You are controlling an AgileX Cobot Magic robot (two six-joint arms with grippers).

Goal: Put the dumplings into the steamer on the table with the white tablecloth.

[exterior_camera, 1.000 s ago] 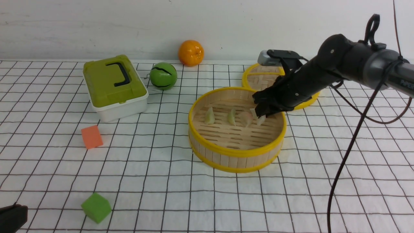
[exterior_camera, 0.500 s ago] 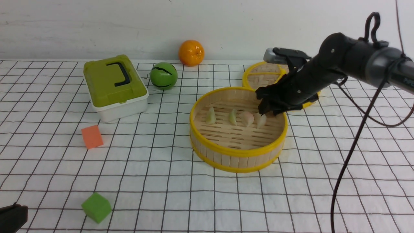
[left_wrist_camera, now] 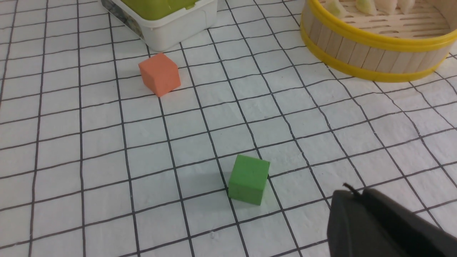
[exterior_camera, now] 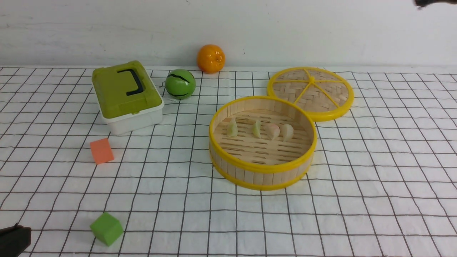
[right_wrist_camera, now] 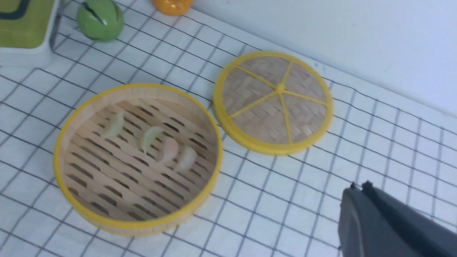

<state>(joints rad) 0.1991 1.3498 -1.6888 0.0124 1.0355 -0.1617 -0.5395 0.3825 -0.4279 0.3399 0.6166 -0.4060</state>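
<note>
The steamer (exterior_camera: 262,170) stands right of centre on the white grid tablecloth (exterior_camera: 360,185). Several dumplings lie in a row on its slatted floor: two pale green (exterior_camera: 232,128) (exterior_camera: 256,129) and two whitish-pink (exterior_camera: 273,131) (exterior_camera: 286,132). They also show in the right wrist view (right_wrist_camera: 150,137), inside the steamer (right_wrist_camera: 137,225). My right gripper (right_wrist_camera: 358,186) is shut and empty, high above the cloth, beside the steamer. My left gripper (left_wrist_camera: 353,193) is shut and empty, low near the table's front left; in the front view it (exterior_camera: 16,233) shows at the lower left corner.
The steamer's flat woven lid (exterior_camera: 310,93) lies behind it to the right. A green-lidded box (exterior_camera: 125,94), a green ball (exterior_camera: 180,84) and an orange (exterior_camera: 211,58) stand at the back. An orange cube (exterior_camera: 101,151) and a green cube (exterior_camera: 106,228) lie at the left.
My right arm has lifted away from the steamer, up and to the right, almost out of the front view. The last whitish dumpling stays in the steamer.
</note>
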